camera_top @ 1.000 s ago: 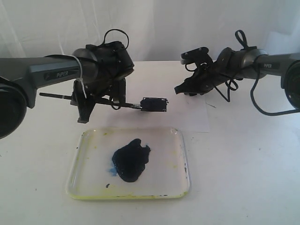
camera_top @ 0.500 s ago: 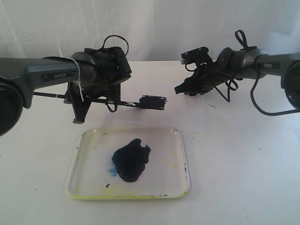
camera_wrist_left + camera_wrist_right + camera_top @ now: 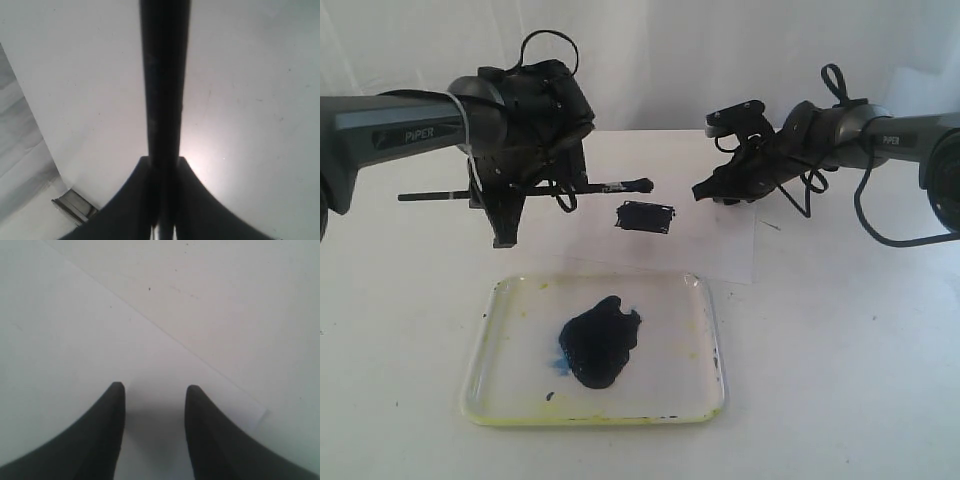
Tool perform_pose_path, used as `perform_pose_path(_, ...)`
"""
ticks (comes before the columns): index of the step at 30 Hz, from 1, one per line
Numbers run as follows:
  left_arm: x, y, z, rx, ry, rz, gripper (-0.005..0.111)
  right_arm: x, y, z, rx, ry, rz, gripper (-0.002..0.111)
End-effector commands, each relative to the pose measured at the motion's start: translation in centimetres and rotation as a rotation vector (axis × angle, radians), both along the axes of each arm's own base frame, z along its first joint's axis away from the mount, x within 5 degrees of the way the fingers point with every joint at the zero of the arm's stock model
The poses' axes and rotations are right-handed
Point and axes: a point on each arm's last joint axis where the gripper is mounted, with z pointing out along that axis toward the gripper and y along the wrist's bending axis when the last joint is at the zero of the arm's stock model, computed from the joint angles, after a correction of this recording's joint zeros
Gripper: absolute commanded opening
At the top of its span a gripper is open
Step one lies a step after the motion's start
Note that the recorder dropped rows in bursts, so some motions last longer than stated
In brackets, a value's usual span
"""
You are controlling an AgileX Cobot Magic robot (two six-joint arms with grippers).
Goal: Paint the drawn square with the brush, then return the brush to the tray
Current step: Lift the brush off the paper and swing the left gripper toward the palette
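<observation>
The square [image 3: 646, 217] is filled dark (painting looks finished), so step 2, the return, seems in hand. The brush [image 3: 605, 186] hangs level, clamped in the left end effector [image 3: 164, 160], tip near the square. Next: lower it into the tray [image 3: 712, 320] near that end effector and let go. The right end effector [image 3: 154, 390] is spread, empty.

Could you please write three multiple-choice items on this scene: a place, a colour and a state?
1. Where is the brush? A) in the right jaws B) in the left jaws C) lying loose
2. What colour is the paint blob in the tray? A) red B) green C) dark navy
3. The drawn square is: A) filled dark B) blank C) hidden by an arm
Answers: 1 B, the left jaws clamp its handle; 2 C, the blob is dark navy; 3 A, dark paint covers its inside.
</observation>
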Motion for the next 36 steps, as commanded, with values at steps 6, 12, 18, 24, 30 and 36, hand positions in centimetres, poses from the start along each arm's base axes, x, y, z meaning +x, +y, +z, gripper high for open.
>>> perform_pose_path(6,1.3,3.2,0.7,-0.208,-0.033,0.209,0.000,-0.1,-0.1,-0.8,-0.019,0.017,0.014,0.038)
perform_pose_path(12,1.8,4.7,1.3,-0.395,-0.011,0.304,0.000,-0.1,-0.1,-0.8,-0.019,0.010,0.011,0.038)
perform_pose_path(18,1.9,5.5,3.0,-0.575,0.000,0.368,0.000,-0.1,-0.1,-0.8,-0.019,0.010,0.011,0.038)
perform_pose_path(24,2.3,6.8,3.2,-0.631,0.006,0.421,0.000,0.0,-0.2,-0.7,-0.021,-0.001,0.008,0.045)
perform_pose_path(30,2.0,7.2,3.0,-0.578,0.105,0.312,0.000,0.0,-0.2,-0.8,-0.033,-0.006,0.021,0.048)
perform_pose_path(36,2.2,7.6,2.6,-0.529,0.114,0.286,0.000,0.0,-0.2,-0.7,-0.030,-0.010,0.016,0.048)
